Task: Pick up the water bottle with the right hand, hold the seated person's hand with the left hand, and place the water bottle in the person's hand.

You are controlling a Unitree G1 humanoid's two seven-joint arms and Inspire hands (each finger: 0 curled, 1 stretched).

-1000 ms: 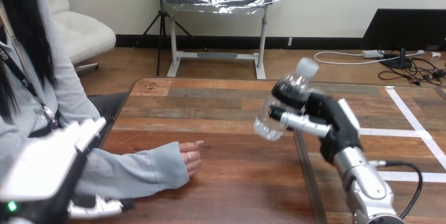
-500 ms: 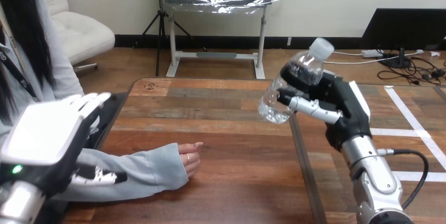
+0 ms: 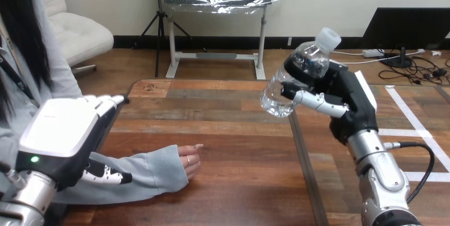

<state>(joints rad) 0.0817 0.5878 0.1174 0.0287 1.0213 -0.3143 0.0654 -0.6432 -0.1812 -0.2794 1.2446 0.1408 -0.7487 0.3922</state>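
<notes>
The right robot hand [image 3: 347, 101] has carried the water bottle [image 3: 310, 62] higher over the last second. Its fingers are curled round the tilted bottle, well above the table [image 3: 239, 130] on the right. The left robot hand [image 3: 61, 128] has moved in from the near left corner and now hangs over the person's forearm [image 3: 143, 175], fingers straight and together, touching nothing. The person's hand [image 3: 191, 161] has not moved and rests loosely curled on the table. The pickup looks done; holding that hand comes next.
</notes>
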